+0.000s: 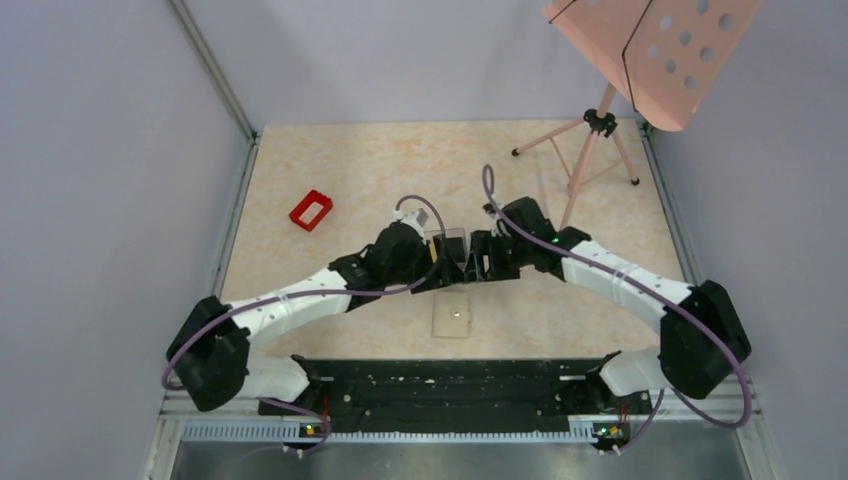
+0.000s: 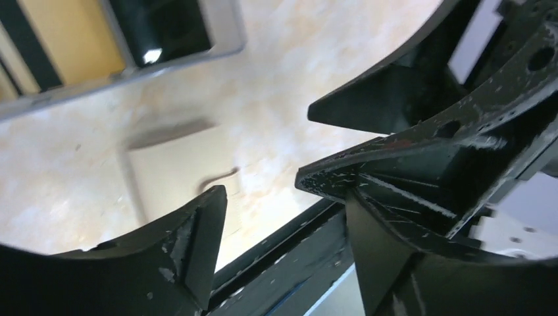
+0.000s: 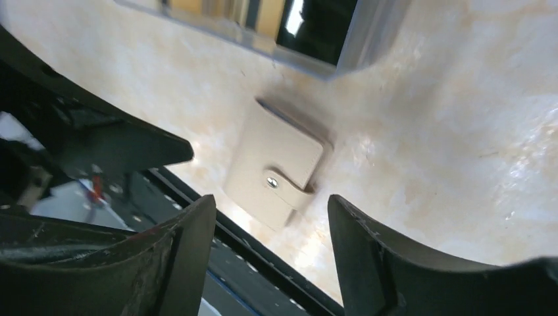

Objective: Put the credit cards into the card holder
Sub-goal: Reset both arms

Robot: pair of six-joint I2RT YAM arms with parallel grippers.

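Seen from above, two white-and-black robot arms reach inward from the near edge of a beige marbled table (image 1: 360, 160). Each is bent at the elbow, so together they form an arch with the wrists meeting at mid-table. The left gripper (image 1: 447, 268) points toward 3 o'clock and the right gripper (image 1: 478, 262) toward 9 o'clock. Their tips are close together beside a clear plastic box (image 1: 449, 240); whether they touch it cannot be told. Both grippers tilt down toward the table, and each has its jaws spread with nothing between them.

The card holder (image 1: 452, 313), a small flat beige-tan wallet, lies closed on the table at 6 o'clock from the grippers, apart from them and short of the arm bases. The right wrist view shows its strap fastened by a small silver snap; the left wrist view shows it only as a blur.

The credit cards (image 2: 66, 39), thin yellow-gold and black plastic rectangles, sit in the clear box at 12 o'clock from the wallet.

A small red rectangular frame (image 1: 311, 210) lies at 10 o'clock from the grippers, well apart. A pink perforated music stand (image 1: 655, 50) on a tripod stands at 2 o'clock.
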